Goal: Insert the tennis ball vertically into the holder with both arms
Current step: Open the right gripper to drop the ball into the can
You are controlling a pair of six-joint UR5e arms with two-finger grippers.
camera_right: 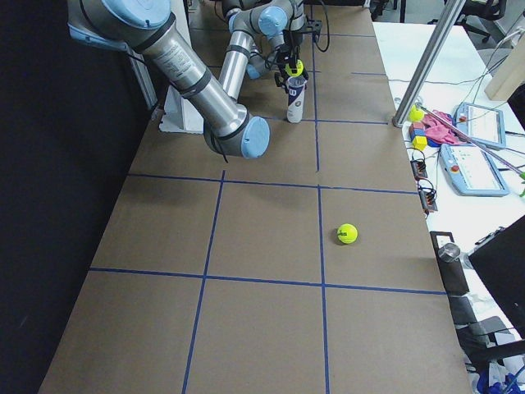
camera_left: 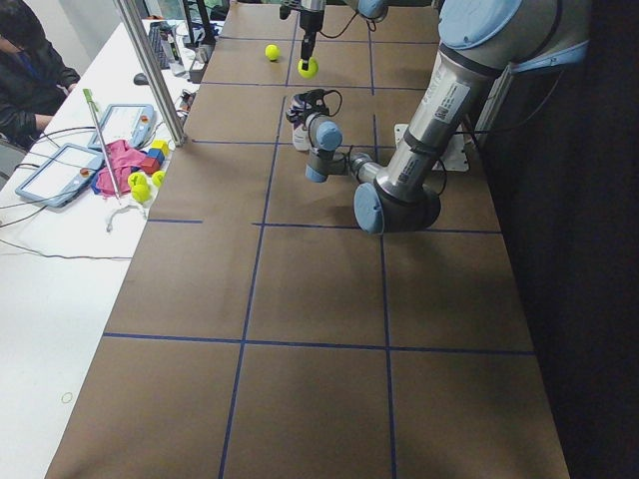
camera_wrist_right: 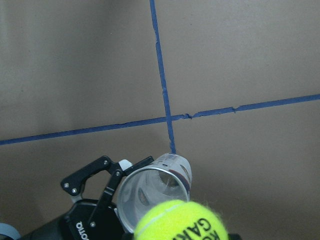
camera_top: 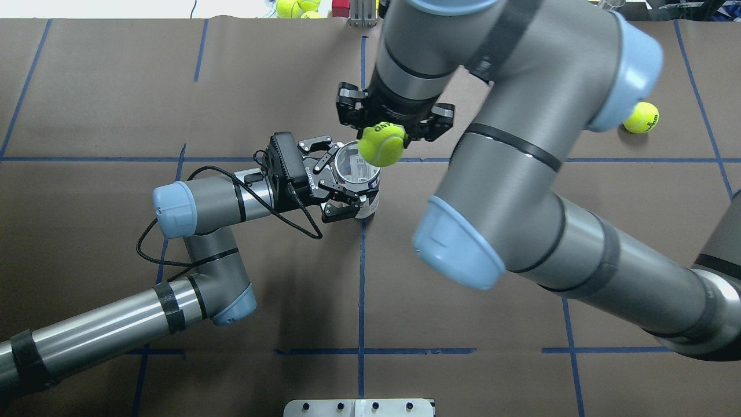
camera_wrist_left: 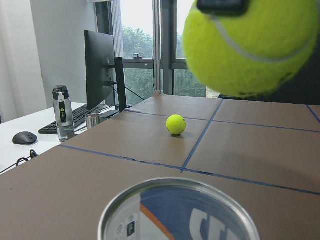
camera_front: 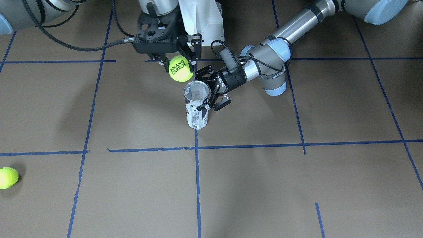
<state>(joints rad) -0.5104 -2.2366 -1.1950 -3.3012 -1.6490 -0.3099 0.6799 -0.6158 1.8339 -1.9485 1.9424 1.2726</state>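
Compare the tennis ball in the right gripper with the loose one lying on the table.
The held tennis ball hangs in the air, clamped by the right gripper; the loose ball rests on the table.
The held ball is just above the holder; the loose ball lies far from it, well in from the table's edge.
Both are yellow-green with dark print.

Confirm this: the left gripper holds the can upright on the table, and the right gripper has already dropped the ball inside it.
Not quite. The left gripper does hold the can upright on the table, but the ball is not inside it: the right gripper grips it above the can's open mouth. The front-facing view shows this.
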